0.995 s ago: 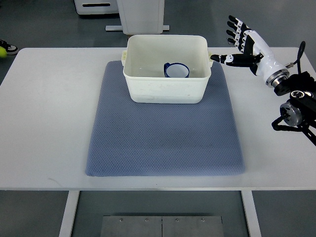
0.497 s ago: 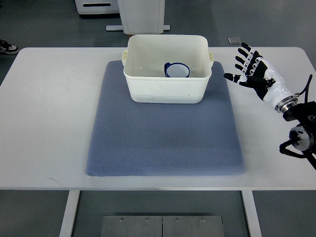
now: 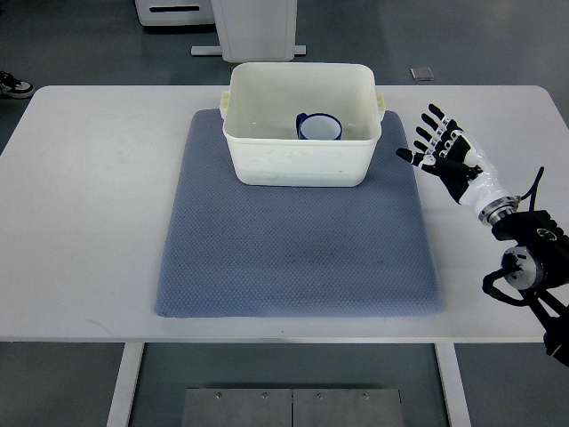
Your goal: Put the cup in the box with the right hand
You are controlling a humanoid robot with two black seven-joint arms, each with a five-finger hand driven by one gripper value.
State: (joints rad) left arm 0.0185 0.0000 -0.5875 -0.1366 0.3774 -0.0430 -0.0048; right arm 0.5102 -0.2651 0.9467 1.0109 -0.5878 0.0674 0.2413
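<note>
Fingers (image 3: 433,133) now farther from cup (image 3: 317,127)

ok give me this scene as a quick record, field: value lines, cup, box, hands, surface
cup: blue cup with white inside, sitting in the box, toward its right back part
box: cream plastic box, open top, on the far end of the mat
mat: blue-grey mat on the white table
right hand: right hand with fingers spread, empty, to the right of the box, over the table by the mat's right edge
left hand: not in view
task state: cup appears placed in the box
</note>
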